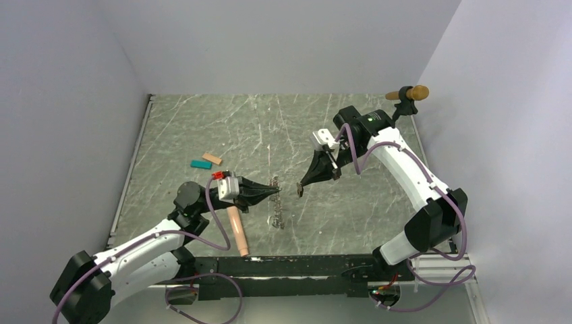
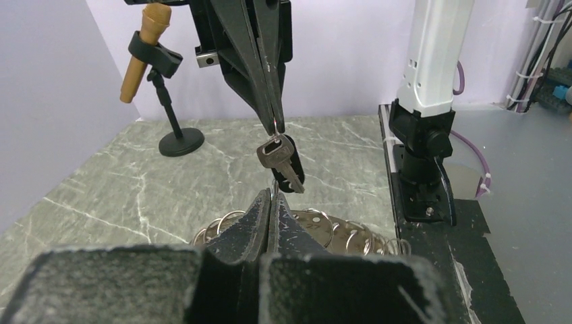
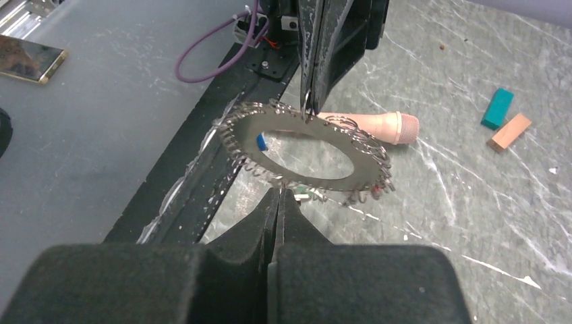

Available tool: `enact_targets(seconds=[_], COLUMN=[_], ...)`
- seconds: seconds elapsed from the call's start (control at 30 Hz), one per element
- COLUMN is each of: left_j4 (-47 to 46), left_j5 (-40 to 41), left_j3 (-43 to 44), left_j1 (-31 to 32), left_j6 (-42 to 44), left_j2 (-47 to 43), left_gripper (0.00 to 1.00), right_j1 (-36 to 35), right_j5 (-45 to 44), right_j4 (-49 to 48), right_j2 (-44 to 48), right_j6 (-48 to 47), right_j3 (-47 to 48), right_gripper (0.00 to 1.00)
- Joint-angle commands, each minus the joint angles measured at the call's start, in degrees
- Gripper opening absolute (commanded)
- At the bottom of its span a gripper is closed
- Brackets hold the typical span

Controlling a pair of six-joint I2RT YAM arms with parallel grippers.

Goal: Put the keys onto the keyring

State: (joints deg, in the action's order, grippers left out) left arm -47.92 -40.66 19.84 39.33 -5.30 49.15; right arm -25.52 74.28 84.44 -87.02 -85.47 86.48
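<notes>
While the left gripper (image 1: pixel 275 192) has its jaws clamped shut on one rim of the keyring (image 3: pixel 241 135), that ring is held tipped up just beside the peach cylinder (image 1: pixel 237 231), on the side toward the right arm. It is a flat grey metal oval fringed with small wire loops (from overhead it shows nearly edge-on, as a thin strip), and its open face is turned toward the right gripper (image 1: pixel 301 183). Whether its lower rim touches the table (image 1: pixel 378 135) I cannot tell. A blue thing beyond the ring shows through its open middle.

The right gripper's jaws are pressed together on a small wire loop from which the keys (image 2: pixel 280 158) dangle: a silver key and a black-headed one. They hang in the air on the far side of the keyring from the peach cylinder, near the ring but apart from it.

Farther back from the peach cylinder, on the left arm's side, a teal block (image 1: pixel 200 164) and a tan block (image 1: pixel 212 158) lie side by side on the table. Well away from the peach cylinder, at the far right corner, a brown microphone (image 1: pixel 411 92) sits in a black stand.
</notes>
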Motion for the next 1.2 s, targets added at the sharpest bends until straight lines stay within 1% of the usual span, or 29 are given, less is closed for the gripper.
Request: enact_targets(seconds=[0.0,0.27,0.53,0.67,0.9,1.07,1.17], left_j4=[-8.99,-15.04,-21.82,-23.63,-24.63,-26.88,-30.01], left_j5=[5.4,8.57,11.17,13.04,14.42,16.5,18.49], left_j3=[0.4,-0.51,-2.17,-3.45,-4.93,-6.21,-7.24], left_j1=[2.18,3.59,4.14,4.56,4.73,4.7,4.96], left_j6=[-0.52,-2.8,-7.75,-9.87,-12.63,-14.87,-16.28], left_j2=[1.31,5.03,8.07,8.23,7.97,8.05,8.69], left_gripper=[0.0,0.0,0.0,0.0,0.0,0.0,0.0], right_j1=[-0.57,-0.91,-1.66,-2.04,-3.89,-5.39,-5.93], right_j5=[4.31,5.31,5.7,5.52,2.94,1.76,1.25], right_j4=[-0.36,-6.71,-11.85,-14.5,-21.28,-23.52,-24.6], right_j2=[1.35,2.36,2.56,2.54,2.14,2.11,2.0], right_j6=[-0.53,6.32,11.85,14.64,23.39,26.53,27.92], right_j3=[0.37,-2.11,-3.17,-3.61,-3.41,-3.41,-3.58], right_gripper=[0.0,0.0,0.0,0.0,0.0,0.0,0.0])
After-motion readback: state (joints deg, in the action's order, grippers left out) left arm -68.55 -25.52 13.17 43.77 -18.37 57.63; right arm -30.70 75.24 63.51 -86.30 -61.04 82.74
